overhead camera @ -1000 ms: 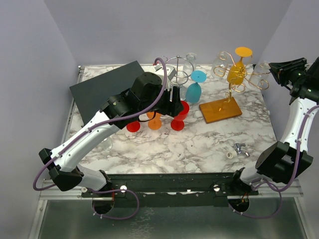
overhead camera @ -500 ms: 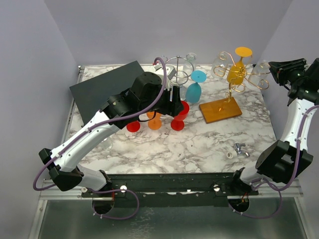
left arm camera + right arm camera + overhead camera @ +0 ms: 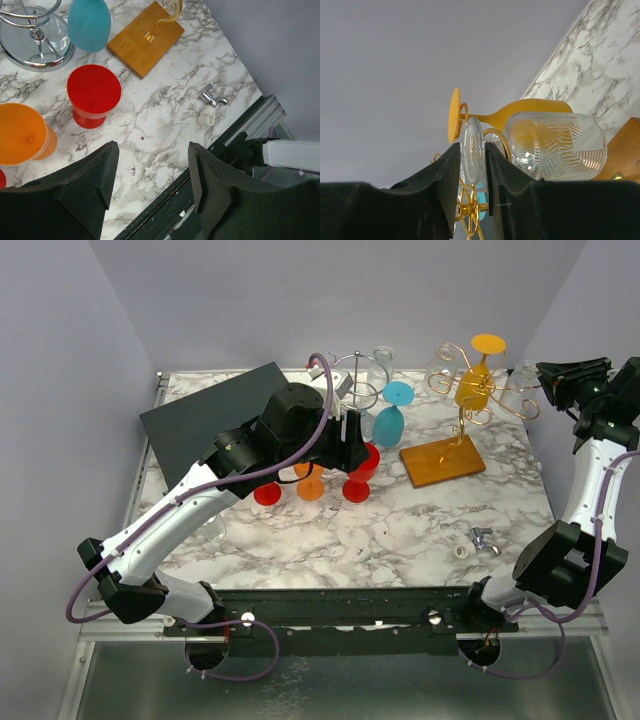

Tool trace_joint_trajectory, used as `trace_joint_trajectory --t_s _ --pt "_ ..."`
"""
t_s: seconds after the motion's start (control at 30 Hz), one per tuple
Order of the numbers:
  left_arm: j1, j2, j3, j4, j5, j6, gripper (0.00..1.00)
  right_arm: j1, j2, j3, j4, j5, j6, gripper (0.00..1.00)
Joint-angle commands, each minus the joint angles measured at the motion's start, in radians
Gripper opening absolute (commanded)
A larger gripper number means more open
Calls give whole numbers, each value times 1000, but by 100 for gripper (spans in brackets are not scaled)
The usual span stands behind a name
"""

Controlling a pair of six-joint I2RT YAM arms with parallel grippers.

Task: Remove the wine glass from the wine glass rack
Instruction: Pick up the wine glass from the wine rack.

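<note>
The gold wire wine glass rack stands on a wooden base at the back right. A yellow wine glass and clear ones hang on it upside down. My right gripper is at the rack's right arm, closing on the foot of a clear patterned wine glass; the foot sits between the two pads. The yellow glass hangs just behind. My left gripper hovers open and empty over the marble near a red cup.
Red cups and an orange cup stand mid-table. A teal glass sits by a chrome stand. A black board lies back left. A small metal fitting and white cap lie front right.
The right jaws have narrowed slightly around the clear glass's foot and the right wrist has shifted a little to the left. The left arm has stayed still.
</note>
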Motion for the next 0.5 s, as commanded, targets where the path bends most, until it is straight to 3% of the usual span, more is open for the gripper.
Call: trace_joint_trajectory --t_s 0.0,0.47 --pt "4 12 29 14 19 -1 63 25 12 -24 -23 5 -11 33" --pt "4 15 32 14 16 -1 63 39 20 -33 -23 14 1 23"
